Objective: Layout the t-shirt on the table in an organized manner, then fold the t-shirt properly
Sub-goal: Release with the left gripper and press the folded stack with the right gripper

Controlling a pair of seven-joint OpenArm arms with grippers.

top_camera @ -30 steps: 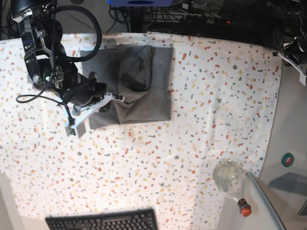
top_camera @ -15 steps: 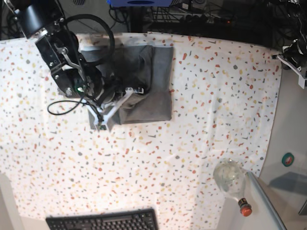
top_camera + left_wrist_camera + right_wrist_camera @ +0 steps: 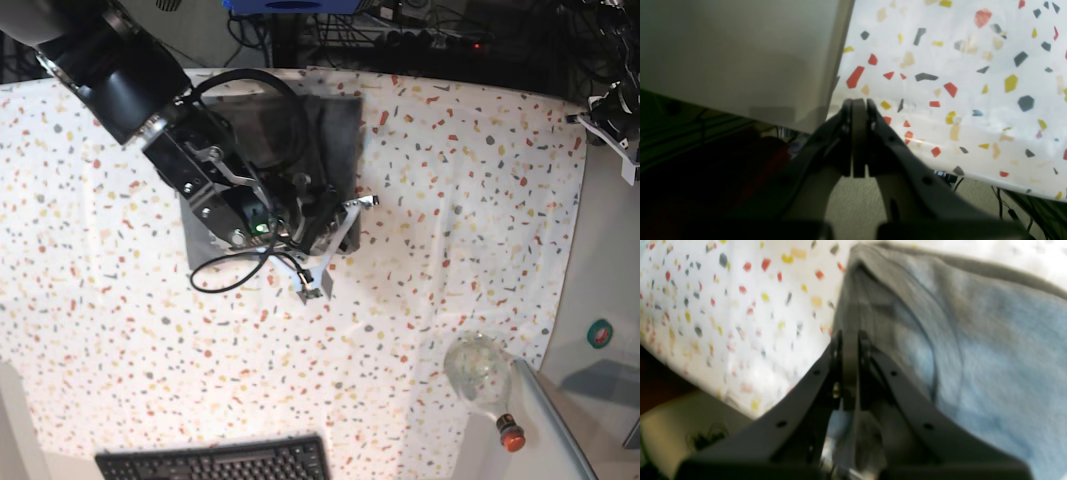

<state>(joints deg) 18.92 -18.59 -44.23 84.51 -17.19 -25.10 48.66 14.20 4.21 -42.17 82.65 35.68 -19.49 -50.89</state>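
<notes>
Nearest the camera's lower edge, a keyboard and bottle lie on the table. Mid-table, the right end effector is shut and empty, moving low over the t-shirt. Far right, the left end effector is closed, empty.

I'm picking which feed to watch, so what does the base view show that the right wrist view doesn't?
Only base: a keyboard, a clear bottle with its red cap, and the left tool parked at the far table edge. Only right wrist: the right tool close up, jaws shut over grey fabric. Both: the t-shirt on the speckled table.
</notes>
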